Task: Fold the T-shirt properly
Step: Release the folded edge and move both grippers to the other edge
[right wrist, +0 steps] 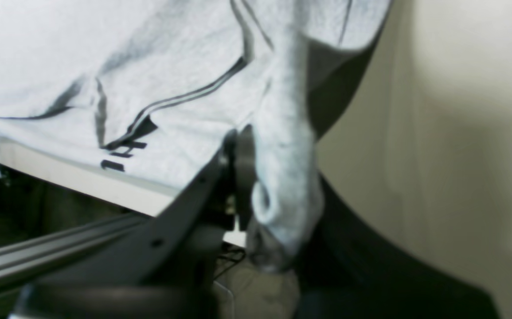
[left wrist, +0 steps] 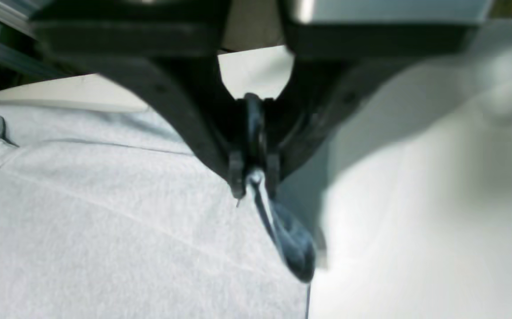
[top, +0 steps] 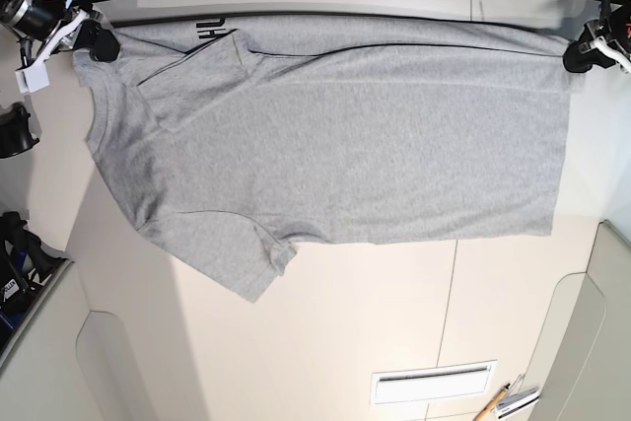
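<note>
Base view first: the T-shirt [top: 345,155] is laid out sideways across the upper half of the frame on the cream tabletop [top: 394,322], neck end toward the left, hem toward the right. One short sleeve sticks out toward the lower left of the shirt, and the far edge near the top looks folded over, with a bit of black lettering [top: 210,30] peeking out at the upper left. The right claw [top: 102,46] is up in the top-left corner, sitting right at the shoulder corner of the shirt. The left claw [top: 575,58] is at the top right, at the hem corner. From up here both look pinched onto the fabric, but they're too small to really judge. Down in the bottom right there's a white vent-like slot [top: 434,382] in the tabletop and some pen-like bits [top: 508,401] by the edge.

Left wrist view: pretty blurry, but the left claw [left wrist: 253,177] has its black jaws brought together on a thin fold of the grey T-shirt [left wrist: 105,221], with a dark flap of fabric hanging below the tips. The rest of the shirt fills the lower left, pale tabletop [left wrist: 415,221] on the right.

Right wrist view: the right claw [right wrist: 256,177] is closed on a bunched roll of the T-shirt [right wrist: 149,66], which drapes from the upper part of the frame down through the jaws. Lettering [right wrist: 123,155] and a seam line show left of centre, and the tabletop [right wrist: 459,133] is on the right.
</note>
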`<state>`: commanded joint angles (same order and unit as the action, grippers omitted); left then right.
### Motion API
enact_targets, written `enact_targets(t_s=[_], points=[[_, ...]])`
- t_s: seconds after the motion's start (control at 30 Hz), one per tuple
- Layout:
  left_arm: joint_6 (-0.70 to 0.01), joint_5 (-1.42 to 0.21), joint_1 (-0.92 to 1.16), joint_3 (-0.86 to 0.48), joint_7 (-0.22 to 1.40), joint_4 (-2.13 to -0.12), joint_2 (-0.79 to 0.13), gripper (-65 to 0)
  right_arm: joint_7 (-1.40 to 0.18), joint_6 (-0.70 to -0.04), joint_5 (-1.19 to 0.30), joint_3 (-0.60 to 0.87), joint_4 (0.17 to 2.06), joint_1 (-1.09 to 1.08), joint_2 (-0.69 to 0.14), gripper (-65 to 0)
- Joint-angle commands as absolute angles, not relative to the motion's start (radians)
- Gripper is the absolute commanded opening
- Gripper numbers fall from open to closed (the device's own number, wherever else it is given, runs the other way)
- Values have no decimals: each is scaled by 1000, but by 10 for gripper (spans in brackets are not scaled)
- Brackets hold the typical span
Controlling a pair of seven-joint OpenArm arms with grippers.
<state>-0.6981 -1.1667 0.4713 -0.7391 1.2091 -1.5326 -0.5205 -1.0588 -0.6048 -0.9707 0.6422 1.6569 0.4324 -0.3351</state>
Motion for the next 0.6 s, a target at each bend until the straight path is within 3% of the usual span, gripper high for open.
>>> enact_targets(t_s=[0.1, 0.17, 0.47, 0.6], points=[[-698, -1171, 471, -739, 1220, -1533, -521, -432, -1056, -595, -941, 644, 1657, 432, -335, -440], [-698, -1177, 471, -739, 1221, -1533, -522, -402, -1054, -596, -939, 660, 1657, 427, -335, -385], [-698, -1290, 463, -888, 1227, -1533, -533, -395, -1019, -596, -936, 881, 1657, 336, -338, -384], [-698, -1287, 463, -894, 1170, -1533, -535, -281, -984, -595, -896, 881, 1657, 243, -338, -384]])
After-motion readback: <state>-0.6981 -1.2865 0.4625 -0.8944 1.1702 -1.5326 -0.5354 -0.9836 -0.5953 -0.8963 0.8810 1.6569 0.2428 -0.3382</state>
